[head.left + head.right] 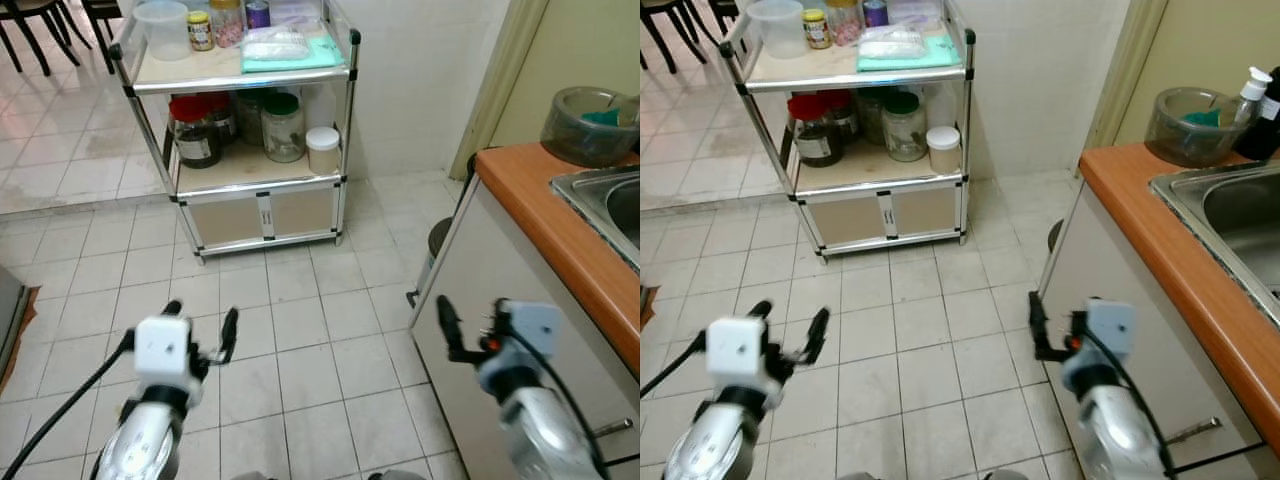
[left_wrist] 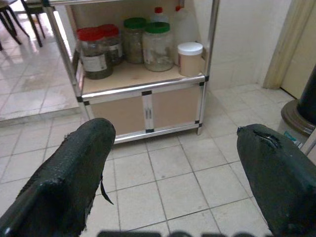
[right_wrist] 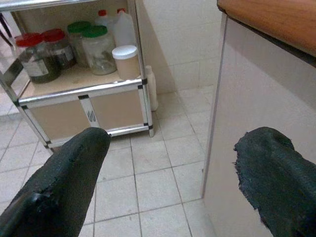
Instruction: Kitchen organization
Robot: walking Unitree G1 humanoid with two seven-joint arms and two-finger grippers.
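both hands, left hand (image 1: 200, 325) and right hand (image 3: 173, 163), gape wide above open floor (image 1: 300, 320) between rack (image 1: 260, 185) and surface (image 1: 560, 230) edge

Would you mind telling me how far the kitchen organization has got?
Nothing looks done yet. The left hand and right hand are open and hold nothing, above the tiled floor. The jars stand on the metal rack ahead. All the picking and sorting appears left.

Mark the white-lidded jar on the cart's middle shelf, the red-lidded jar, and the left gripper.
white-lidded jar (image 1: 323, 150), left eye view, on its side wall.
red-lidded jar (image 1: 192, 130), left eye view, on its body below the lid.
left gripper (image 1: 201, 326), left eye view, midway between its fingertips.
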